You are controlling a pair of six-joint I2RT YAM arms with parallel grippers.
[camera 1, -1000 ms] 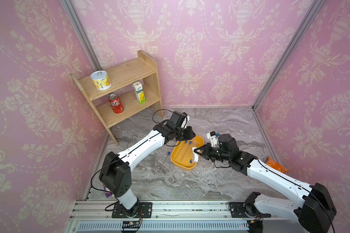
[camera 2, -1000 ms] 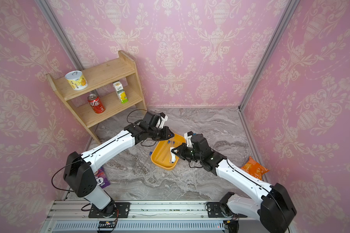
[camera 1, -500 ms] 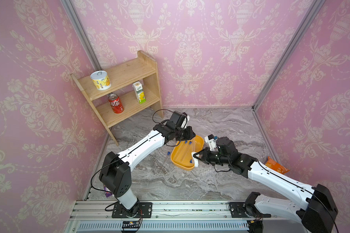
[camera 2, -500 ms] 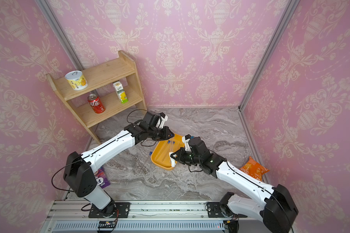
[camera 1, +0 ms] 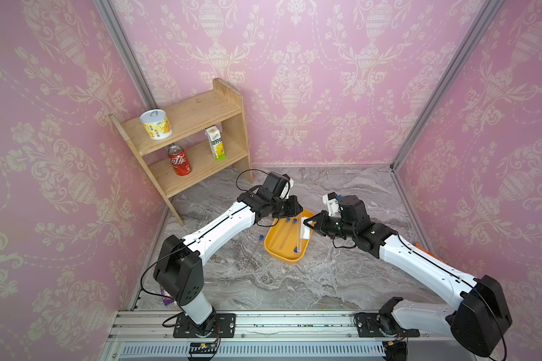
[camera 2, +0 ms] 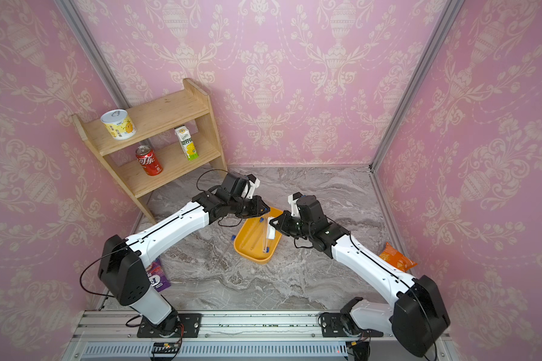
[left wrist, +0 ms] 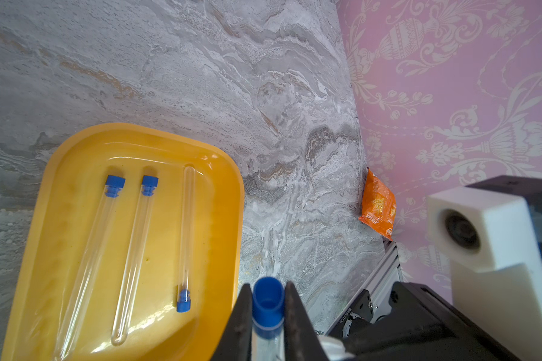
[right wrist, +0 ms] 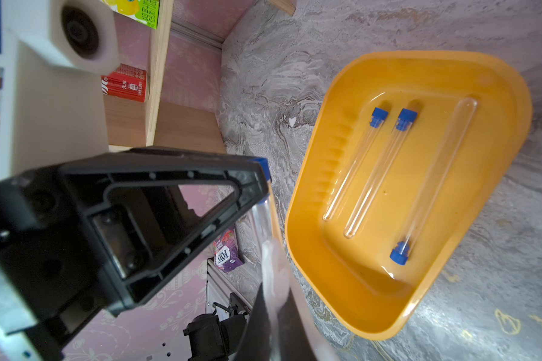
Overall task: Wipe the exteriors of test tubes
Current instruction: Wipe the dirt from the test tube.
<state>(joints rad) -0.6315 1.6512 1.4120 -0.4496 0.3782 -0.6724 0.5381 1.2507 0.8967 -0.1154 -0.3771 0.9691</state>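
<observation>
Bright, even, diffuse light fills both top views, and shadows on the grey marbled desk [camera 1: 294, 281] are faint and soft. The wrist views stretch toward their edges. There the glossy yellow plastic tray [left wrist: 55, 175] carries white glare streaks. The white wiping pad [right wrist: 273, 259] is badly blurred, and the blue-capped clear test tube [left wrist: 268, 304] nearest the lens is slightly soft.
</observation>
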